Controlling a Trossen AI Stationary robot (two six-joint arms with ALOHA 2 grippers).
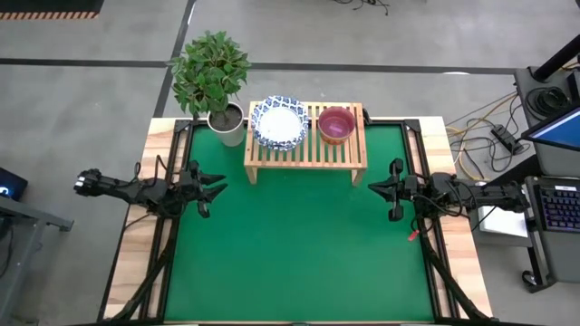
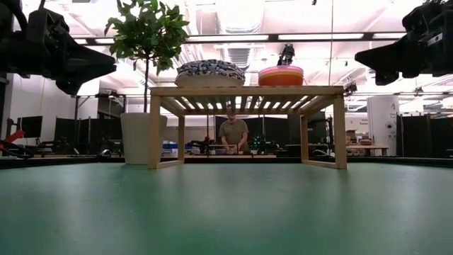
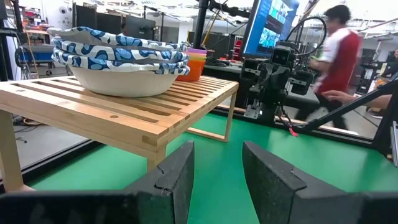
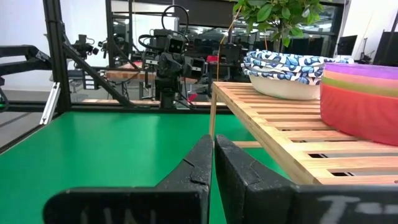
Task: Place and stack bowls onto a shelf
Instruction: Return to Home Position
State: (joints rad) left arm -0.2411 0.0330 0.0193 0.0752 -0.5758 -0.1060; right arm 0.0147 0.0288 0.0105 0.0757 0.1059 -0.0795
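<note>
A stack of white bowls with blue patterned rims sits on the left part of the light-wood shelf. A stack of small plain bowls, purple on top and red at the bottom, sits on the shelf's right part. My left gripper hovers open above the mat, left of the shelf. My right gripper hovers shut to the right of the shelf. Neither touches anything.
A potted plant in a white pot stands at the shelf's left end. The green mat stretches in front of the shelf to the near edge. People show in the room beyond. A keyboard lies off the table's right.
</note>
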